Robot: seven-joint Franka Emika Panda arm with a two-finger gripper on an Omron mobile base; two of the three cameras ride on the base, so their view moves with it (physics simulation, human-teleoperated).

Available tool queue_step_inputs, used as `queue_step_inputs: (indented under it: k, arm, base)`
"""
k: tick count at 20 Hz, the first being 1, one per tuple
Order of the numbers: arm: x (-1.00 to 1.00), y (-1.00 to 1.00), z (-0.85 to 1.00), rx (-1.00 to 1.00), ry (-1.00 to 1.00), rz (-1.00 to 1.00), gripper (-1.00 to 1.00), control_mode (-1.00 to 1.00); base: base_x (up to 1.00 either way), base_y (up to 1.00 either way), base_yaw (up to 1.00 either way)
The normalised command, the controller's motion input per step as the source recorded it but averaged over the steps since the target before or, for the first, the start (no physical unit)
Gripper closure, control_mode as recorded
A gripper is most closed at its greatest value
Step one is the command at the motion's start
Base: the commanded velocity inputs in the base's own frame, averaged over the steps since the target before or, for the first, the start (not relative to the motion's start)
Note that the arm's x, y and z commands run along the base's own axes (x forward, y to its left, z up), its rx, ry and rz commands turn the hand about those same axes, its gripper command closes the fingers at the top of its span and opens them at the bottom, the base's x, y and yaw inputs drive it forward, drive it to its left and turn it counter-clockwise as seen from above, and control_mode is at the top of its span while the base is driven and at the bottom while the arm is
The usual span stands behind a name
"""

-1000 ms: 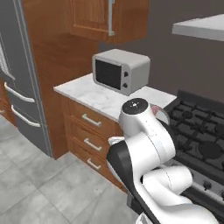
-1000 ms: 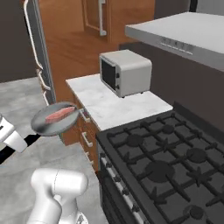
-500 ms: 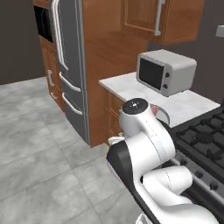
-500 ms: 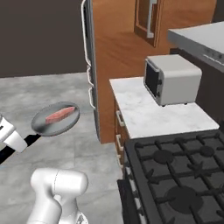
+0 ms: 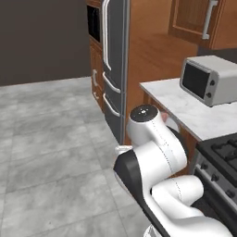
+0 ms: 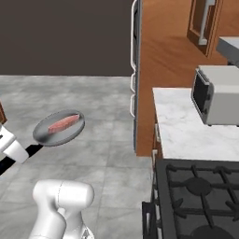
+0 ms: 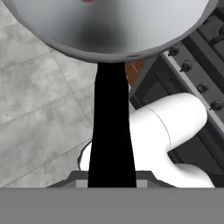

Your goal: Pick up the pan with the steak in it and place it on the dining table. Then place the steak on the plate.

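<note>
**Pan in the air, table yet to be reached**

The small round grey metal frying pan (image 6: 59,128) with its long straight black handle (image 7: 110,131) is off the stove and held level above the grey tiled floor (image 6: 93,98), at the left middle of the right base view. The small oblong slab of pinkish-red steak (image 6: 64,123) lies in its shallow bowl, slightly off centre toward the far rim. In the hand view the handle runs straight down the middle of the frame to the bottom edge, where the gripper (image 7: 110,183) is pinched tight on it; the fingertips themselves show on either side of the handle.

The step in hand looks like the carry: the pan is lifted and the first half of the task is under way, with the set-down not yet done. The black gas stove (image 6: 196,196) sits at the lower right, the white marble counter (image 6: 182,126) with a silver microwave (image 6: 217,95) above it.

Next, the pan should travel to the dining table and be kept level so the steak does not slide out, then be lowered flat before release.
</note>
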Motion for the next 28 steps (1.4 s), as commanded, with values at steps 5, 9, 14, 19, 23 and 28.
queue_step_inputs:
  k: [5,9,14,19,23,28]
  arm:
    - [0.00,0.00,0.00,0.00,0.00,0.00,1.00,1.00]
    - [0.00,0.00,0.00,0.00,0.00,0.00,1.00,1.00]
    - [0.00,0.00,0.00,0.00,0.00,0.00,1.00,1.00]
    - [0.00,0.00,0.00,0.00,0.00,0.00,1.00,1.00]
    - [0.00,0.00,0.00,0.00,0.00,0.00,1.00,1.00]
    - [0.00,0.00,0.00,0.00,0.00,0.00,1.00,1.00]
  base:
    - [-0.10,-0.05,0.09]
    - [0.00,0.20,0.00]
    - [0.01,0.65,0.00]
    - [0.03,0.74,0.00]
    - [0.02,0.76,0.00]
    - [0.03,0.78,0.00]
